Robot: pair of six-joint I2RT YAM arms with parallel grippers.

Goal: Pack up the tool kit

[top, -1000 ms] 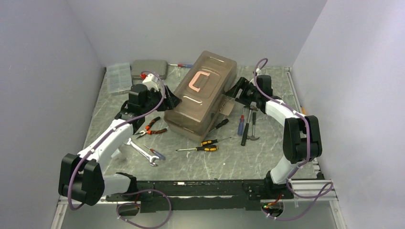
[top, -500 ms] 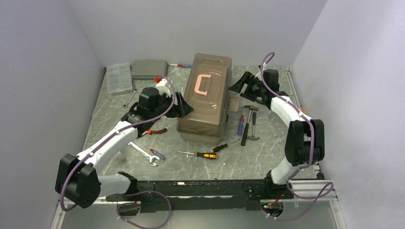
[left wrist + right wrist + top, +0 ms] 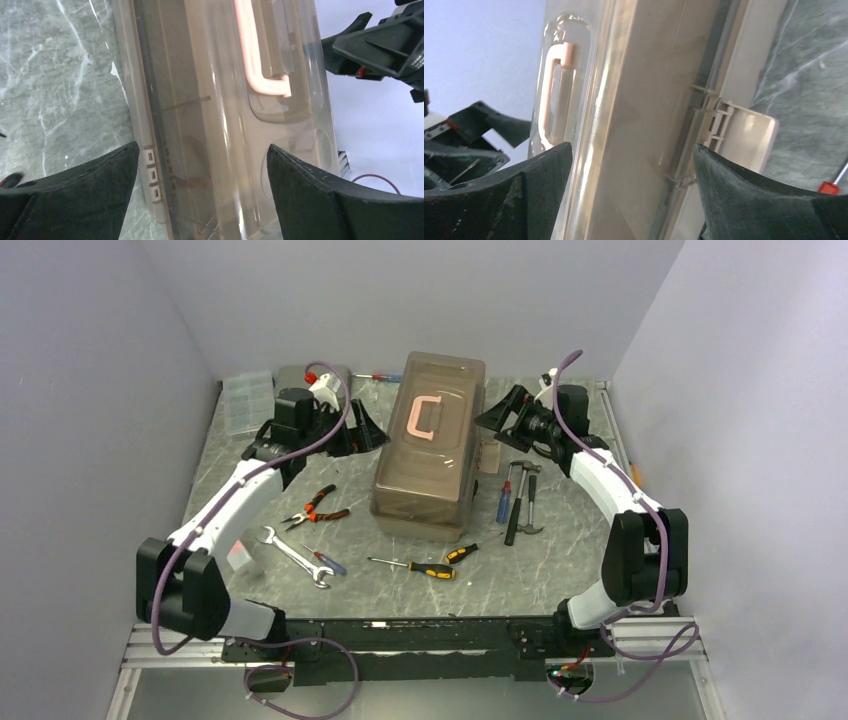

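The tool kit's taupe toolbox (image 3: 430,455) stands shut in the middle of the table, its pink handle (image 3: 424,418) flat on the smoky lid. My left gripper (image 3: 372,430) hangs open just off the box's left side, and the box wall (image 3: 210,125) fills the space between its fingers. My right gripper (image 3: 497,418) is open off the right side, facing the box (image 3: 644,115) and its hanging latch flap (image 3: 744,135). Loose tools lie around: red pliers (image 3: 315,508), a wrench (image 3: 295,556), yellow-handled screwdrivers (image 3: 425,567), a blue screwdriver (image 3: 505,502) and a hammer (image 3: 520,505).
A flat grey case (image 3: 300,380) and a clear organiser box (image 3: 248,402) sit at the back left, with a small screwdriver (image 3: 380,377) behind the toolbox. Walls close in on the left, the back and the right.
The toolbox has swung from a diagonal to lie front to back. Both grippers have opened wider and the right one has risen.
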